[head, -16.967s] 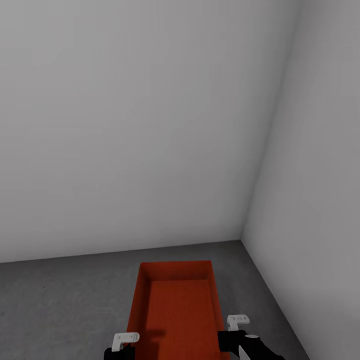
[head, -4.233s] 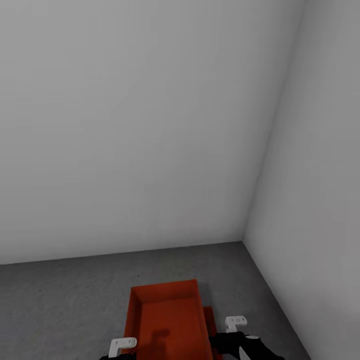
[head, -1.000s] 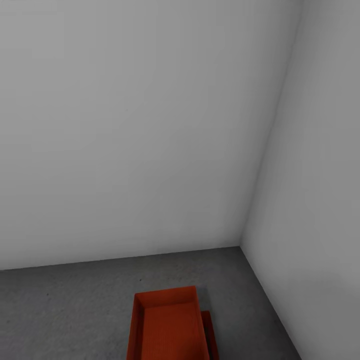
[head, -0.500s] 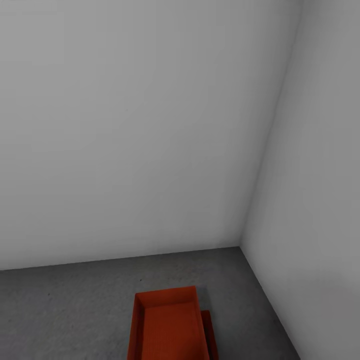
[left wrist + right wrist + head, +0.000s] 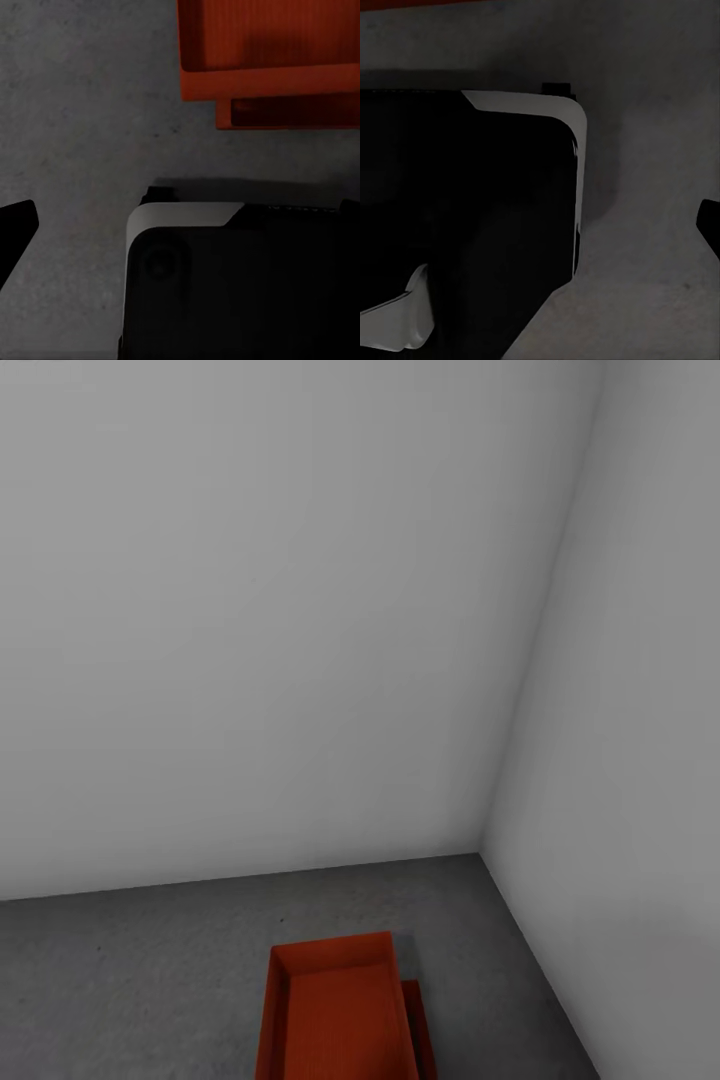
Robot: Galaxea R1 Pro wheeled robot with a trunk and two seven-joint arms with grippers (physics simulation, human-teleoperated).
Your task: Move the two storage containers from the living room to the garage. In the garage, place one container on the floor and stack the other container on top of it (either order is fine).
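Note:
Two orange-red storage containers are stacked on the garage's dark grey concrete floor (image 5: 150,960), near the corner of the pale walls. The upper container (image 5: 335,1010) sits shifted to the left on the lower container (image 5: 418,1025), so only a strip of the lower one's right side shows. The left wrist view looks down on the upper container (image 5: 262,37) and, under it, the jutting end of the lower container (image 5: 292,112). My left gripper (image 5: 180,225) hangs open over the floor, one black fingertip (image 5: 15,229) at the picture's edge. My right gripper (image 5: 540,232) is open too, with a fingertip (image 5: 709,221) at the edge. Neither holds anything.
Pale grey walls meet in a corner (image 5: 482,850) just beyond the stack, the right wall (image 5: 640,810) close beside it. My black-and-white base (image 5: 225,285) shows beneath the left wrist, and the base (image 5: 472,225) beneath the right. Bare concrete spreads to the left.
Earlier one container lay between my grippers, then the second sat on it with both grippers alongside. Both arms have since left the head view. Over the last second nothing moved.

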